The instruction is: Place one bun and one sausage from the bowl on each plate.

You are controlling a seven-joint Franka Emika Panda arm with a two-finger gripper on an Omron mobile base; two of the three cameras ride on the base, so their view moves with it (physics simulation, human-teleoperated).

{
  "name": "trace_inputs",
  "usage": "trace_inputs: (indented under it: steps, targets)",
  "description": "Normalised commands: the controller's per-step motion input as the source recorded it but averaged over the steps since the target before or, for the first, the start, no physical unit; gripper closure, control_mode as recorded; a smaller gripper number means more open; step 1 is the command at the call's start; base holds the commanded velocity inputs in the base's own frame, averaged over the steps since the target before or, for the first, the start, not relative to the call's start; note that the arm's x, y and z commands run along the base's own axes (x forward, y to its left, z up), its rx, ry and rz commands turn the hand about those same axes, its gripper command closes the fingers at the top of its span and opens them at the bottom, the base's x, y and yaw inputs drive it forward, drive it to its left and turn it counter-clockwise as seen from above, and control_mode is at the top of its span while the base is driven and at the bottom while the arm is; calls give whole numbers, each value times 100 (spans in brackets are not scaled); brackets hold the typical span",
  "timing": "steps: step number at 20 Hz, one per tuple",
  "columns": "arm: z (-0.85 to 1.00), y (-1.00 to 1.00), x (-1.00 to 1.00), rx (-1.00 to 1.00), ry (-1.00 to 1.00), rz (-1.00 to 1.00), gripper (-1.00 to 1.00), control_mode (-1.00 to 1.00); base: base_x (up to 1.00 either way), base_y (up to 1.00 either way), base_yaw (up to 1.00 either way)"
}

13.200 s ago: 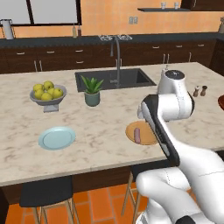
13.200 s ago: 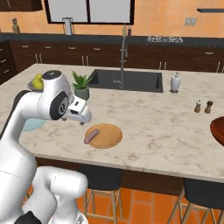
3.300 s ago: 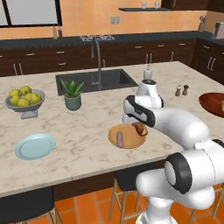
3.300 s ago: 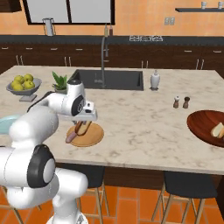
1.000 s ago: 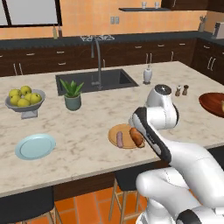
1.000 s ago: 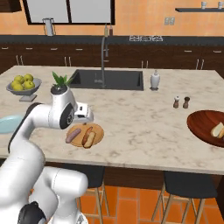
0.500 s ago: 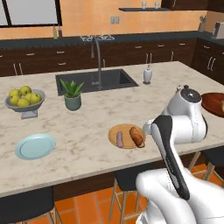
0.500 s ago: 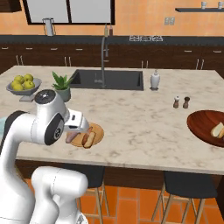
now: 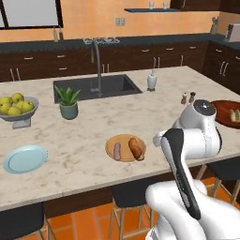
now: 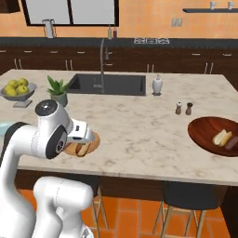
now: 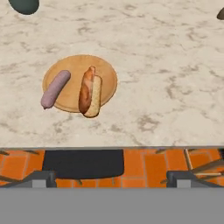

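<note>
Left base view: speckled beige marble counter (image 9: pixel 84 154) carries the round tan wooden plate (image 9: pixel 125 147), holding a smooth mauve sausage (image 9: pixel 116 151) beside a crusty brown bun (image 9: pixel 136 147). Far right of it, dark red-brown wooden bowl (image 9: pixel 225 112) keeps one bun and sausage; pale blue plate (image 9: pixel 25 159) lies left. Gripper (image 11: pixel 111 177) fingers stand wide apart, holding nothing.

A rendered home kitchen is shown. A marble-topped island (image 9: pixel 89 154) with an inset sink (image 9: pixel 96 87) and tall faucet (image 9: pixel 97 61) fills the centre of the left base view; dark wood cabinets (image 9: pixel 140 61) and an orange wall (image 9: pixel 93 21) are seen along the top, and stools (image 10: pixel 183 197) at the lower edge.
</note>
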Motion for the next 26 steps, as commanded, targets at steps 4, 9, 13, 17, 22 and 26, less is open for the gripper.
trace_inputs:
  steps: [4, 9, 13, 17, 22, 26]
  targets:
    - [0, 0, 0, 0, 0, 0, -100, 100, 0, -100, 0]
    - [0, 0, 0, 0, 0, 0, -100, 100, 0, -100, 0]
    - [0, 0, 0, 0, 0, 0, -100, 100, 1, -99, 0]
    - [0, 0, 0, 0, 0, 0, -100, 100, 10, -76, -1]
    - [0, 0, 0, 0, 0, 0, -100, 100, 33, -40, -3]
    - [0, 0, 0, 0, 0, 0, -100, 100, 66, -1, 0]
